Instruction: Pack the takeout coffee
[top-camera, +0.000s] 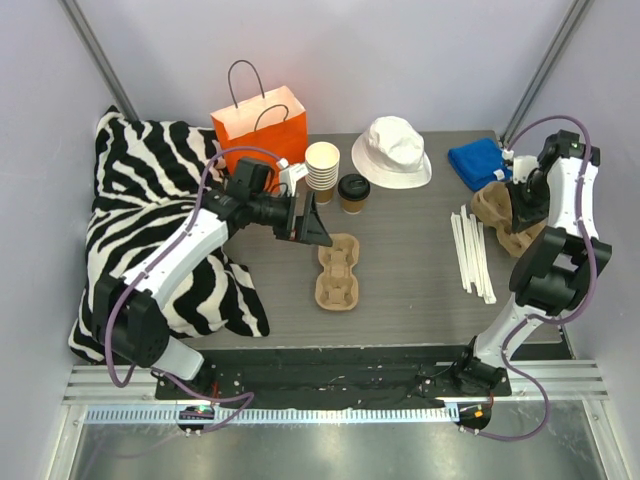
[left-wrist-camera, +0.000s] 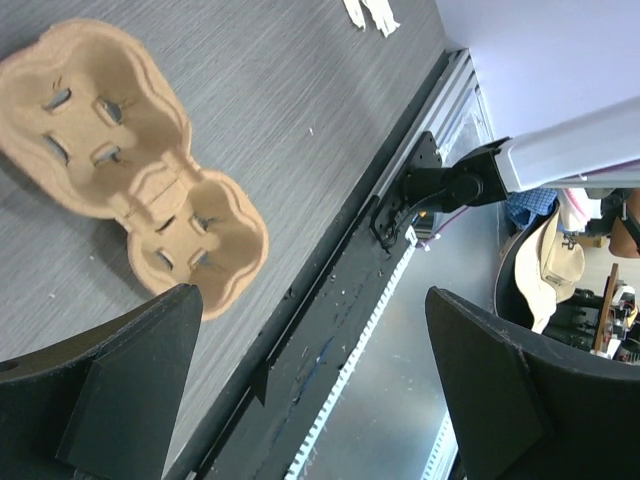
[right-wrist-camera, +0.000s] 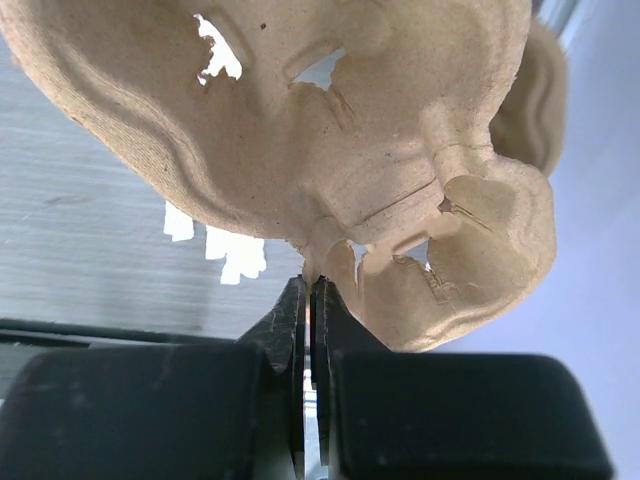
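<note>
Takeout coffee (top-camera: 353, 192) just beyond left pincer (top-camera: 318, 226)

An orange bag (top-camera: 262, 135), white hat (top-camera: 391, 152), blue cloth (top-camera: 477, 162) and possibly straws (top-camera: 472, 252) lie apart.

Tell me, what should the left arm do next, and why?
Probably move the open left gripper to the takeout coffee and close around it: the jaws are empty, and the lidded cup stands just beyond the empty cup carrier.
</note>
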